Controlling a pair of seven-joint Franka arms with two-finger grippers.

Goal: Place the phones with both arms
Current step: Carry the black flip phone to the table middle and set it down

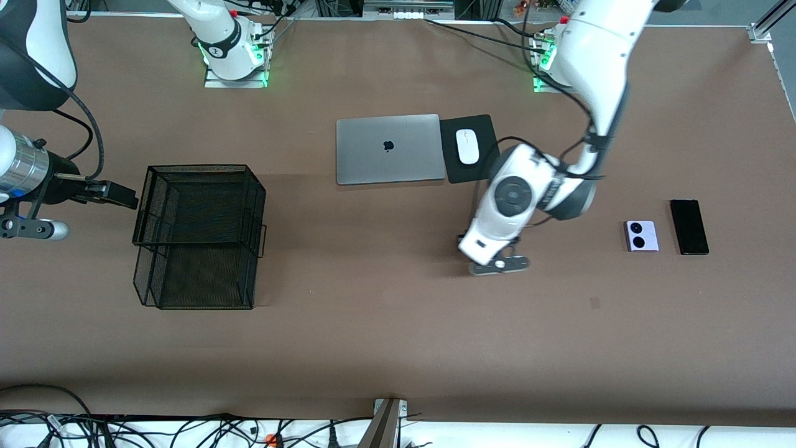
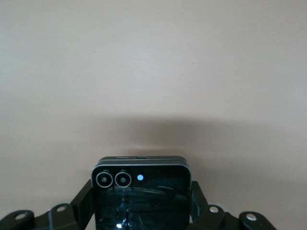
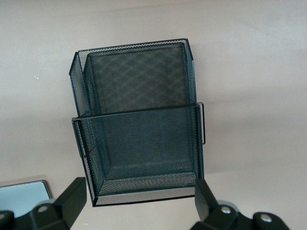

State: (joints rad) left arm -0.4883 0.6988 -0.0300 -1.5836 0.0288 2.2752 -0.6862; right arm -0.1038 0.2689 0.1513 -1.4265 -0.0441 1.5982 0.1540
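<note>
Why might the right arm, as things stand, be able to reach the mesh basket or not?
Probably yes: the right gripper hangs open beside the mesh basket, whose open top has nothing over it.

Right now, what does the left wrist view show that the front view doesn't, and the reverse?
Only the left wrist view: the black flip phone clamped between the left end effector fingers, twin lenses showing, over bare table.

Only the front view: the lilac-white phone and the black slab phone lying side by side toward the left arm's end; the laptop; the mouse on its pad; the mesh basket; the right end effector open beside that basket.

Both: the brown table and the left end effector's black hardware.
</note>
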